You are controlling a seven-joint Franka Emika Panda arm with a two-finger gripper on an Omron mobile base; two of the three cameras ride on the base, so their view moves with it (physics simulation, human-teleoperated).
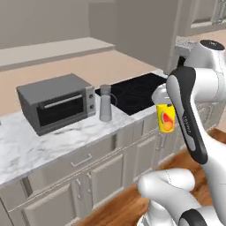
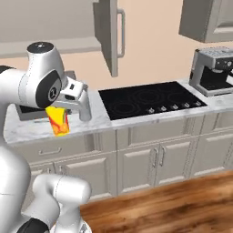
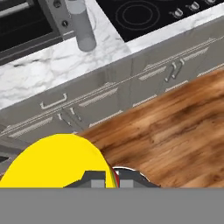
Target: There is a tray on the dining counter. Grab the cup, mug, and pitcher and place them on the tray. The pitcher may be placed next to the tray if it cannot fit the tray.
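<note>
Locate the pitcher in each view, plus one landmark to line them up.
Left base view: the pitcher stands centre-left on the marble counter, between the toaster oven and the black cooktop.
Right base view: at left, its lower body shows past the arm.
Hand view: top left, pitcher beside the oven.
Shared landmark: the cooktop.

Even, soft rendered light throughout, faint shadows, no glare, slightly coarse and blurry edges.
</note>
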